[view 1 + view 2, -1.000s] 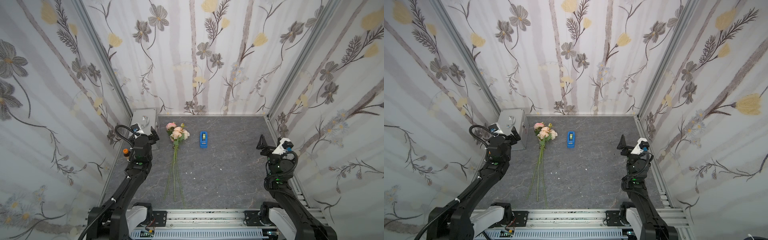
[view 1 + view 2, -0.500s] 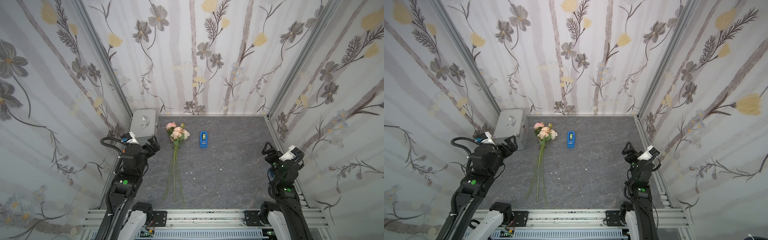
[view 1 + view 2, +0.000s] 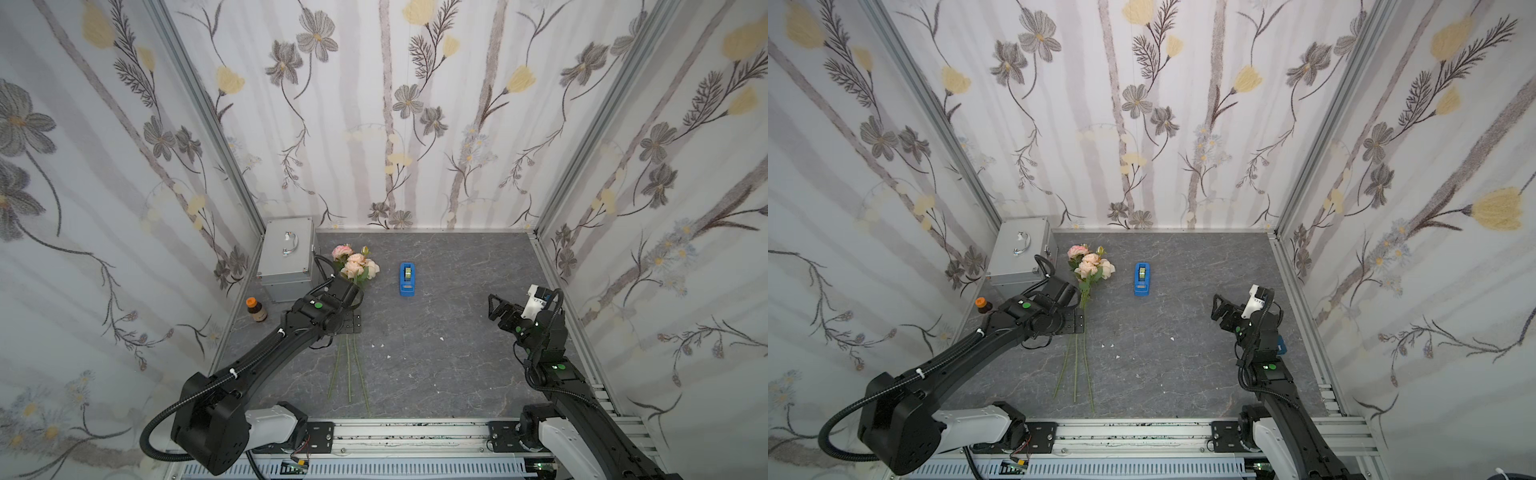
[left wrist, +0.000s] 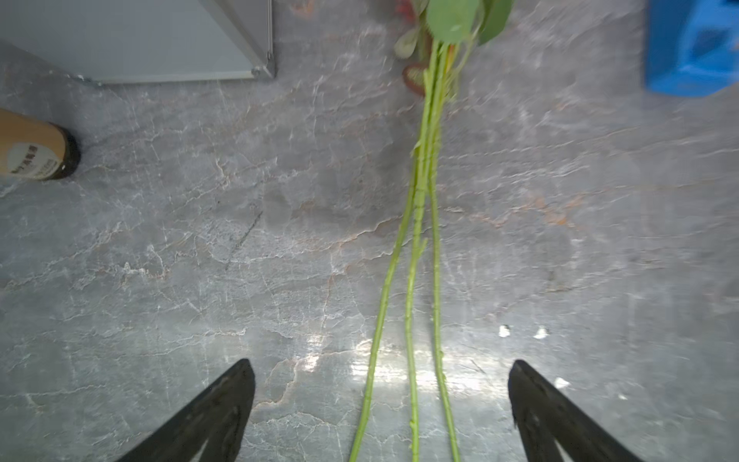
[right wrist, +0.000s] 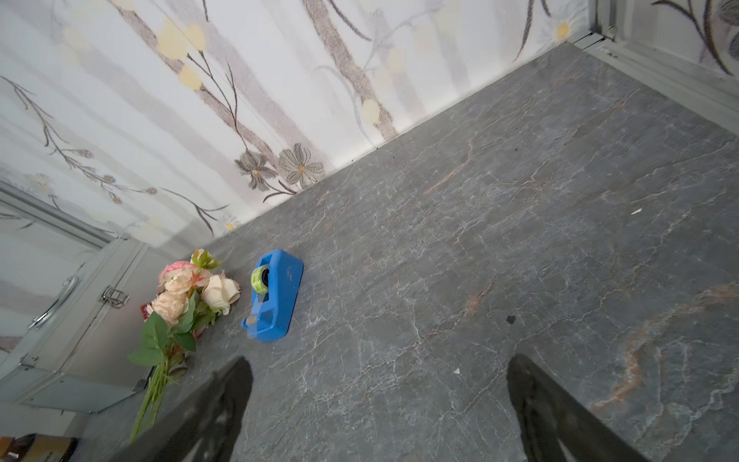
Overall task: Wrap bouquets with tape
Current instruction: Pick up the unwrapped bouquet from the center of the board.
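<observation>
The bouquets are one bunch of pink and cream roses point(image 3: 355, 266) point(image 3: 1090, 266) point(image 5: 188, 292) lying on the grey floor. Its thin green stems point(image 4: 420, 200) run toward the front rail. The tape sits in a small blue dispenser point(image 3: 408, 279) point(image 3: 1143, 279) point(image 5: 274, 298) point(image 4: 694, 48) just right of the blooms. My left gripper point(image 3: 351, 326) point(image 3: 1073, 326) point(image 4: 382, 362) hangs open above the stems, one finger on each side and apart from them. My right gripper point(image 3: 496, 305) point(image 3: 1219, 305) point(image 5: 380, 360) is open and empty at the right, pointed toward the dispenser.
A silver metal case point(image 3: 289, 253) point(image 3: 1021, 249) point(image 5: 72, 320) with a handle stands in the back left corner beside the blooms. A brown bottle point(image 3: 257, 309) point(image 3: 983, 304) point(image 4: 32, 152) with an orange cap stands by the left wall. Flowered walls close three sides.
My left arm has swung from beside the case out over the stems and lowered. My right gripper has shifted inward from the right wall. Bouquet and dispenser have not moved.
</observation>
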Robot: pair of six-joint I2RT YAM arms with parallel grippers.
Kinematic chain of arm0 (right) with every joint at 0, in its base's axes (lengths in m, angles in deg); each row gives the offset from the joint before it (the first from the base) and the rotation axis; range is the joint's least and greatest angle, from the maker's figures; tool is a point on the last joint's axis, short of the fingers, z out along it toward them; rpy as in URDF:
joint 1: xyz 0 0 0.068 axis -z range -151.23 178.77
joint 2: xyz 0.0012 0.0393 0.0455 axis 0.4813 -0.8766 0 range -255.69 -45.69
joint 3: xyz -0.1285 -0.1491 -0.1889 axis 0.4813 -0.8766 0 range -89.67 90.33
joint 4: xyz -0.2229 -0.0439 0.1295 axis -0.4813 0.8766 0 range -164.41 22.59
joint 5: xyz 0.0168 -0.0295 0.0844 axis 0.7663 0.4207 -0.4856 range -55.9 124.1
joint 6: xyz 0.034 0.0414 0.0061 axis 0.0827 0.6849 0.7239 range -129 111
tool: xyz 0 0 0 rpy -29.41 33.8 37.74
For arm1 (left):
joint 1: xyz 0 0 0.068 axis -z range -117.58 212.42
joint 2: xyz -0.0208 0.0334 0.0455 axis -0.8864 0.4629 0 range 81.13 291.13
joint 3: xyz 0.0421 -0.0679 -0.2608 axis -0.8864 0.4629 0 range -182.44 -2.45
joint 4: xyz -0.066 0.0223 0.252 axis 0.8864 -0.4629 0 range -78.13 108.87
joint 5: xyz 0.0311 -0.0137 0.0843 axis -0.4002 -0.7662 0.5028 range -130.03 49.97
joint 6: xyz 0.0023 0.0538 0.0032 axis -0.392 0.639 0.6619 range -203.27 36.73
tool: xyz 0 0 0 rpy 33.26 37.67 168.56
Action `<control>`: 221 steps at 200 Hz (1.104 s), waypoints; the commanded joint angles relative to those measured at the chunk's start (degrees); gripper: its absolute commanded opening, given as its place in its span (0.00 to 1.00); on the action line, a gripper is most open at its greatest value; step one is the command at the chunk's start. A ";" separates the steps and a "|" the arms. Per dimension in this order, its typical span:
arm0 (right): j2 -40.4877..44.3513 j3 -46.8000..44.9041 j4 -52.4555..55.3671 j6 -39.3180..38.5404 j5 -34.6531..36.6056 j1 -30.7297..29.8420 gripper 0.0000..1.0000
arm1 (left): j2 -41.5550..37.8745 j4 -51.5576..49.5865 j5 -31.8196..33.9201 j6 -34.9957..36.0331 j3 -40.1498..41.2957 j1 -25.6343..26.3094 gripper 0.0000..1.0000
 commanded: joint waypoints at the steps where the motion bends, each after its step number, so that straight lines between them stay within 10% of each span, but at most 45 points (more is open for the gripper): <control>1: -0.90 -1.29 -4.50 -0.38 1.60 -0.70 1.00 | 4.75 2.92 3.38 -3.01 0.97 0.06 1.00; 116: -4.10 -4.40 -11.15 0.50 -0.82 -2.16 1.00 | 22.37 14.05 0.20 -3.76 -1.49 -0.82 0.86; 221: -5.16 -4.94 -12.48 0.45 -1.26 -2.51 1.00 | 23.50 15.68 -1.86 -3.26 1.04 -1.40 0.36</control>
